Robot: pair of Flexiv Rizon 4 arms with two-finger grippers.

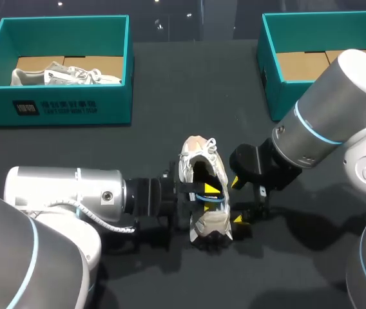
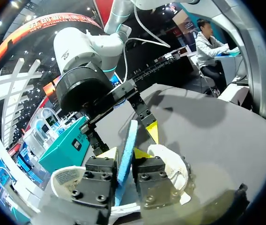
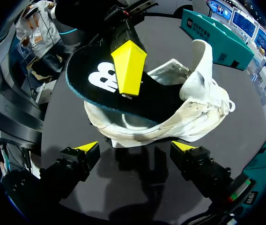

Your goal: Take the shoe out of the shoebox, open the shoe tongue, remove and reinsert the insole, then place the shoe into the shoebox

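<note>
Insole (image 3: 163, 101), pinched edgewise in left gripper (image 2: 125, 153), is held lengthwise over white sneaker (image 3: 194, 117), partly inside; right gripper (image 3: 136, 149) is spread wide, empty, beside it.

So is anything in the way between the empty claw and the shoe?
No, nothing visible is. The right claw is open, and the shoe lies just ahead of its fingers, with only bare table between them. The left claw is shut on the insole from the shoe's other side.
</note>
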